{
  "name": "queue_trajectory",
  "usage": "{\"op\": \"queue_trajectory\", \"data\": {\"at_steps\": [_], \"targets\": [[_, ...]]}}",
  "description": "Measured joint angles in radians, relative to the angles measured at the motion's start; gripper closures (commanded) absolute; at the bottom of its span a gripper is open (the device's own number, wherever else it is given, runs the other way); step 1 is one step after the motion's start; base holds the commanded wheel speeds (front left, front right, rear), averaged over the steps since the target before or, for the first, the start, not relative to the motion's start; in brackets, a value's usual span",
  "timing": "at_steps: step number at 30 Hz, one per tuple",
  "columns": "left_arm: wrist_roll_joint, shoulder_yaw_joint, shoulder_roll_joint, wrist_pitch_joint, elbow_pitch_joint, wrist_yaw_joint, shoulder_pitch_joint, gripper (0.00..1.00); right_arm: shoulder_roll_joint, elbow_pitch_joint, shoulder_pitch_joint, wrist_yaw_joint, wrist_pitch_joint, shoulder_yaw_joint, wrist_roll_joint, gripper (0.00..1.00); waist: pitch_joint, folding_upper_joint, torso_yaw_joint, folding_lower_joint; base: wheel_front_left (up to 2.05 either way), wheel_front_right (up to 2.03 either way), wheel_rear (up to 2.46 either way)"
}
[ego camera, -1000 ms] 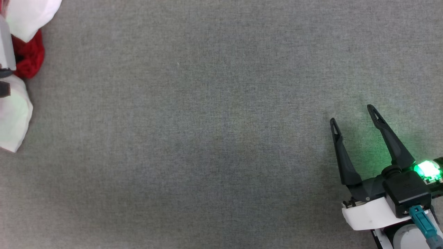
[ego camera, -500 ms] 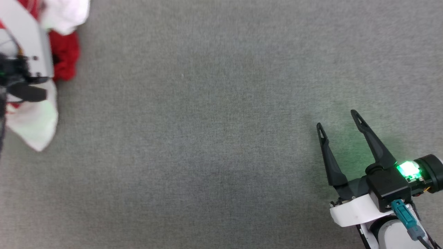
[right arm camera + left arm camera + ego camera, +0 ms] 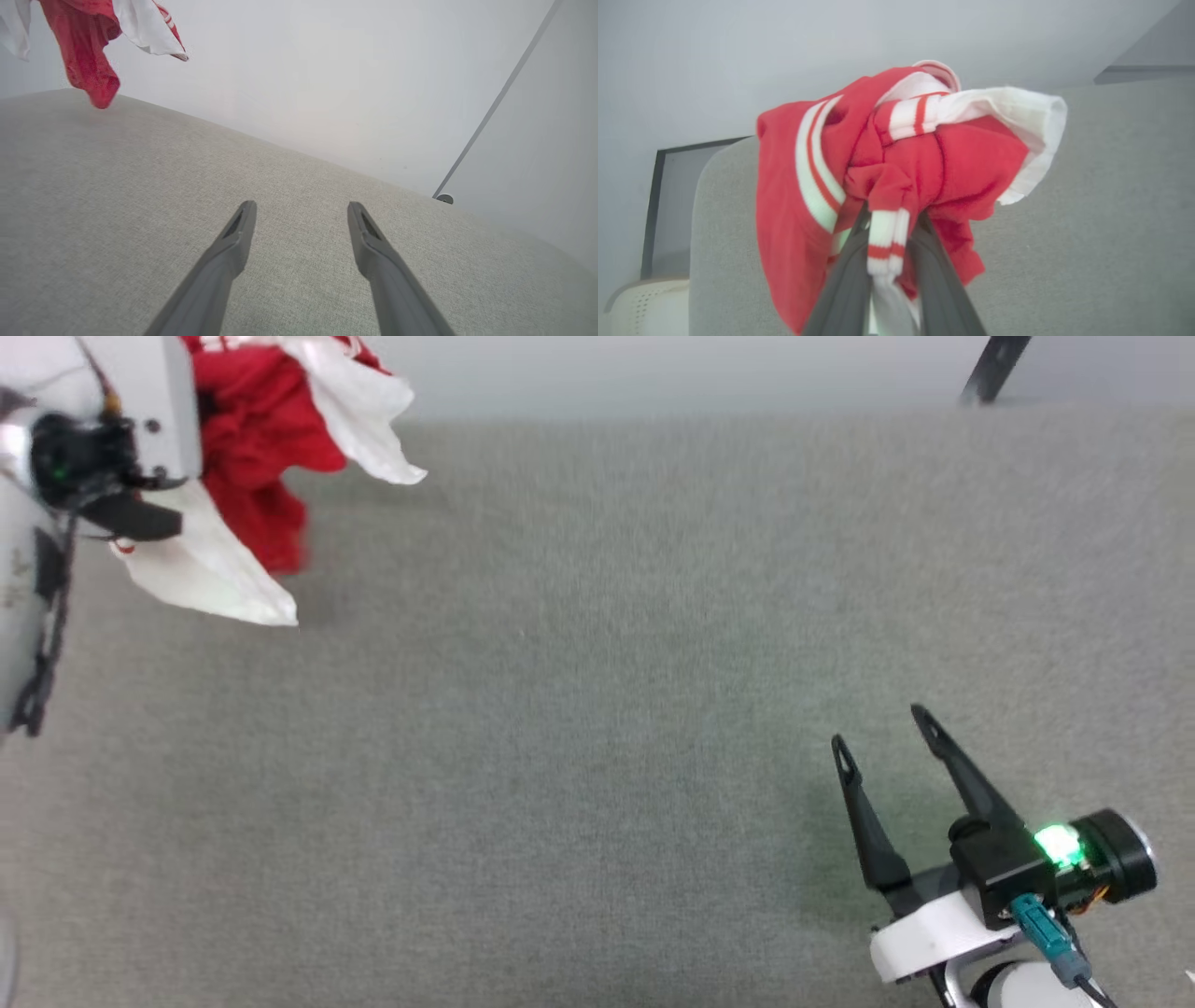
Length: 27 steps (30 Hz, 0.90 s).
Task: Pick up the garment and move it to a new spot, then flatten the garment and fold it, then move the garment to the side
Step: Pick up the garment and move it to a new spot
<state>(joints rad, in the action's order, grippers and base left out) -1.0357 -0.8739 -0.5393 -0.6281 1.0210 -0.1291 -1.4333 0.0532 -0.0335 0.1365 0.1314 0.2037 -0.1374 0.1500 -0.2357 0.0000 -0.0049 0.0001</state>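
Observation:
The garment (image 3: 252, 448), a red shirt with white sleeves and striped trim, hangs bunched above the grey surface at the top left of the head view. In the left wrist view my left gripper (image 3: 887, 224) is shut on the garment (image 3: 896, 158), with a striped trim band pinched between the fingers. One white sleeve (image 3: 1017, 121) flares out to the side. My right gripper (image 3: 878, 728) stands open at the lower right with nothing between its fingers, low over the surface. From the right wrist, the garment (image 3: 88, 56) dangles at the top left, far from the right gripper (image 3: 301, 207).
A grey fabric-covered surface (image 3: 597, 709) spreads across the head view, its far edge meeting a pale wall. A dark slanted bar (image 3: 994, 369) stands beyond the far right edge. A cream perforated container (image 3: 644, 303) and a dark-framed panel (image 3: 668, 205) sit past the surface's end.
The camera has tilted, so the surface's far edge now shows. My left arm has lifted the hanging garment higher. The right gripper stays open.

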Motion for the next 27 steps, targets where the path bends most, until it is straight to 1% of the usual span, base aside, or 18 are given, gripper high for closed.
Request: {"op": "queue_trajectory", "data": {"at_steps": [2,6,13,19,22,25,27], "targets": [[0.004,-0.015,0.014,0.007,-0.016,0.000,0.000,1.00,-0.001,-0.016,-0.008,0.000,0.002,0.003,-0.015,0.00,0.042,0.0000,0.001,0.0000,0.00,0.00,0.00],[-0.035,-0.024,0.037,0.018,-0.071,0.000,0.028,1.00,-0.002,-0.036,-0.019,0.000,0.008,0.033,-0.018,0.00,0.122,0.0000,0.001,0.0000,0.00,0.00,0.00],[-0.100,-0.050,0.045,0.055,-0.216,0.000,0.130,1.00,-0.002,-0.066,-0.027,0.000,0.008,0.148,0.039,0.00,0.227,0.0000,-0.014,0.0000,0.00,0.00,0.00],[-0.143,-0.080,0.066,0.071,-0.344,0.000,0.230,1.00,0.021,-0.072,-0.042,0.000,0.012,0.273,0.074,0.00,0.256,0.0000,-0.073,-0.0001,0.00,0.00,0.00],[-0.151,-0.101,0.081,0.065,-0.393,0.000,0.268,1.00,0.020,-0.066,-0.043,0.000,0.007,0.329,0.094,0.00,0.258,0.0001,-0.111,0.0000,0.00,0.00,0.00],[-0.152,-0.124,0.097,0.047,-0.427,0.002,0.297,1.00,0.018,-0.057,-0.047,0.000,-0.001,0.369,0.105,0.00,0.256,0.0001,-0.150,0.0000,0.00,0.00,0.00],[-0.156,-0.135,0.109,0.034,-0.444,0.011,0.315,1.00,0.013,-0.055,-0.048,0.000,-0.002,0.387,0.106,0.00,0.253,0.0000,-0.176,0.0000,0.00,0.00,0.00]]}}
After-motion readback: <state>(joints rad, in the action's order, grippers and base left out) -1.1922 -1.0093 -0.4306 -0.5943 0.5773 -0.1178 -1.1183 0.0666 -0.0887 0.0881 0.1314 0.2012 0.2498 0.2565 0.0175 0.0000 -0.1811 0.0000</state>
